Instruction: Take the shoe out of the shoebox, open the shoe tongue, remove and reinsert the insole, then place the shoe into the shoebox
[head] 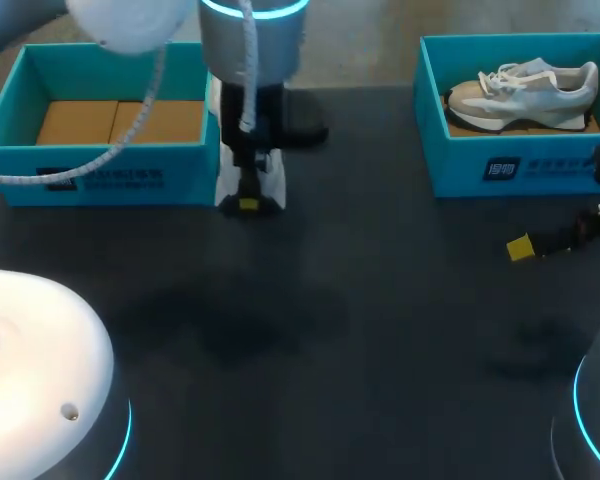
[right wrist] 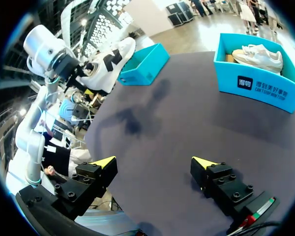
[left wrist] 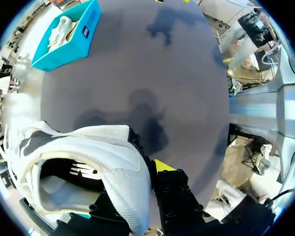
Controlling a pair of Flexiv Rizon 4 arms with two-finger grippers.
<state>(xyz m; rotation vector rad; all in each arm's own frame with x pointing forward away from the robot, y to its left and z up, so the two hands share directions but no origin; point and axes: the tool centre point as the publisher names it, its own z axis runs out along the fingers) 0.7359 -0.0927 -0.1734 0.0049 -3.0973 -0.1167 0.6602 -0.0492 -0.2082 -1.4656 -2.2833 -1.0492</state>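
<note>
Sneaker position: the white fabric sneaker with a dark side marking [left wrist: 115, 147] is clamped in the left gripper [head: 248, 203], whose fingers are closed on the padded heel collar from both sides, one inside the shoe opening and one outside. In the left wrist view only the outer yellow fingertip [left wrist: 162, 165] shows, just beside the collar, and the shoe body extends ahead of and to one side of the gripper, with its opening facing the camera. The right wrist view shows the sneaker held in the air, clear of the dark grey tabletop [head: 330, 340], with the toe raised. The head view places it outside the teal cardboard shoebox with a brown insert [head: 100, 160], near that box's right end. The right gripper [right wrist: 154, 162] hangs over bare tabletop with its fingers spread wide and nothing between them. A second teal shoebox [head: 520, 170], well apart on the right side, contains a pale grey-and-white sneaker [head: 525, 92] lying on its sole.
</note>
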